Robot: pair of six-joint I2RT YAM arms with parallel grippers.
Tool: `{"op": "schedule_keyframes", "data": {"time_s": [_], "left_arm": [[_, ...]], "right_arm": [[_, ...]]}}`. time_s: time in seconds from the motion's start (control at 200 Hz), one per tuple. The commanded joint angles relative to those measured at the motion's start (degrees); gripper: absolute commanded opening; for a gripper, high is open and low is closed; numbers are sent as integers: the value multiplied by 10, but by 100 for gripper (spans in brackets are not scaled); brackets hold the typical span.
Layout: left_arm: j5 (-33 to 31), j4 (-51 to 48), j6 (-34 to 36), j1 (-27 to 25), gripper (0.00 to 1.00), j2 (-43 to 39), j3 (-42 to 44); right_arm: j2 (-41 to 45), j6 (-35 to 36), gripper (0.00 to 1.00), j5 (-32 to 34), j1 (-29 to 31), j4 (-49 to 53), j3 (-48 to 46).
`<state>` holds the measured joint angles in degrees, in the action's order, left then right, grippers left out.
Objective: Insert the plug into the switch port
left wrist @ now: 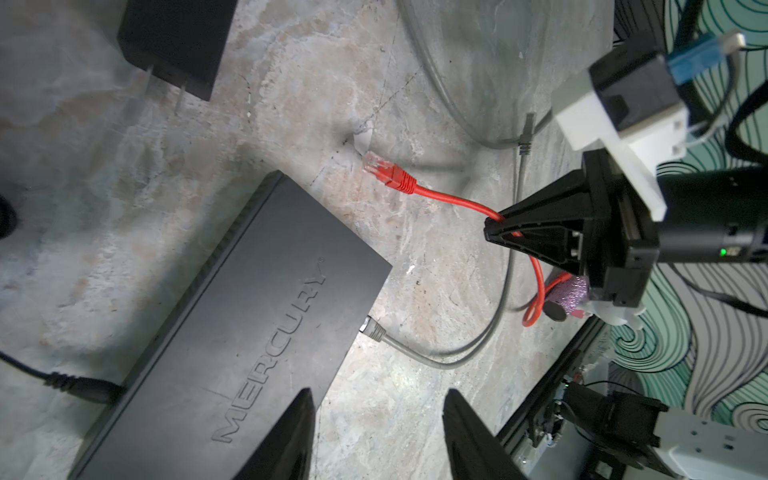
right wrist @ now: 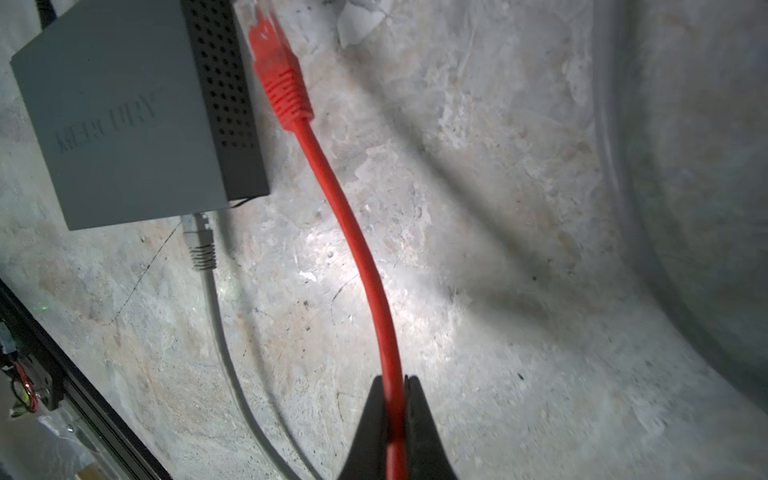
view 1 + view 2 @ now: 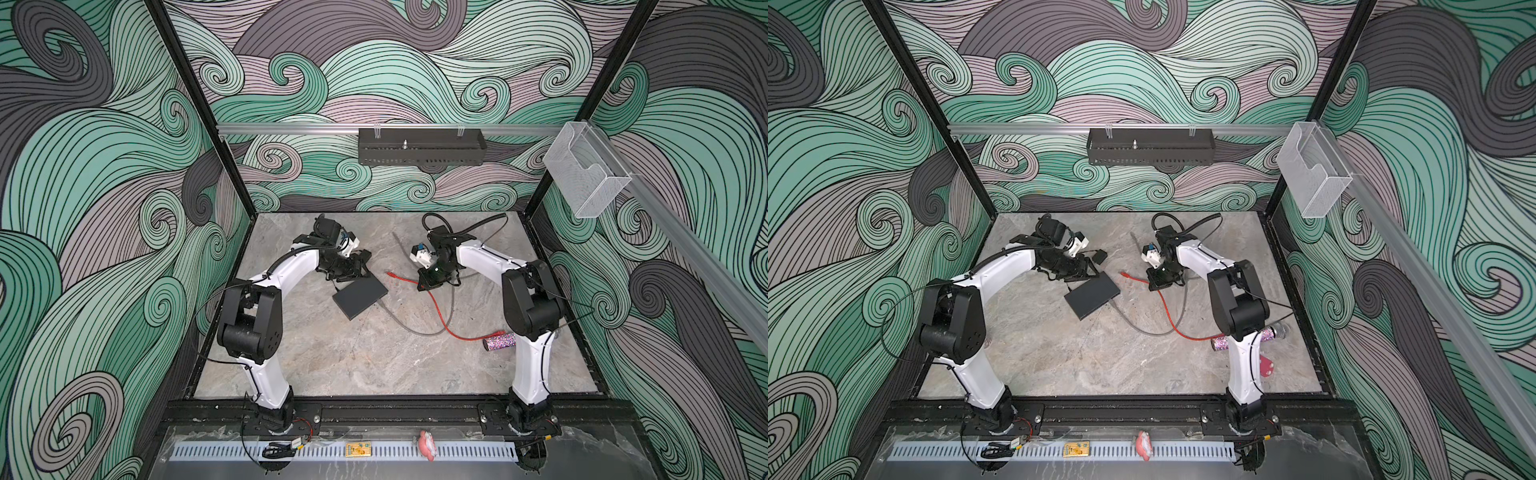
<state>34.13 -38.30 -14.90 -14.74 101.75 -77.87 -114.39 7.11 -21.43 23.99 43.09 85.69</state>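
Note:
The switch (image 3: pixel 360 298) (image 3: pixel 1092 291) is a flat black box lying mid-table, with raised lettering on its top (image 1: pixel 232 316). A red cable ends in a clear-tipped plug (image 1: pixel 388 172) (image 2: pixel 278 75), which is held up above the table just beside the switch's perforated side and apart from it. My right gripper (image 2: pixel 392 382) (image 3: pixel 422 285) is shut on the red cable a short way behind the plug. My left gripper (image 1: pixel 378 399) (image 3: pixel 356 269) is open and empty, hovering at the switch's far corner with one finger over its top.
A grey cable (image 1: pixel 376 330) (image 2: pixel 199 245) is plugged into the switch's near side and loops across the table. A black adapter cube (image 1: pixel 174 41) sits behind the switch. A glittery cylinder (image 3: pixel 498 341) lies by the right arm's base.

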Motion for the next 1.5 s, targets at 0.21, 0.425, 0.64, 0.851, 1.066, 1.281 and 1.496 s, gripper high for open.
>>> {"op": "schedule_keyframes", "data": {"time_s": [0.21,0.425,0.64,0.851,1.066,1.281,1.496], "left_arm": [[126,89,-168,61,52,-21,5],[177,147,-220,69,53,-28,41],[230,193,-223,63,50,-29,69],[239,245,-246,56,48,-17,84],[241,249,-244,54,48,-6,75],[225,209,-204,47,45,-2,72],[201,191,-204,46,44,-4,72]], "right_arm": [[134,49,5,105,61,-178,-129],[183,54,6,159,86,-269,-183],[193,50,6,138,94,-272,-187],[190,38,6,101,109,-279,-187],[189,40,6,103,123,-274,-185],[187,32,6,87,125,-273,-181],[190,33,6,110,133,-276,-184]]}}
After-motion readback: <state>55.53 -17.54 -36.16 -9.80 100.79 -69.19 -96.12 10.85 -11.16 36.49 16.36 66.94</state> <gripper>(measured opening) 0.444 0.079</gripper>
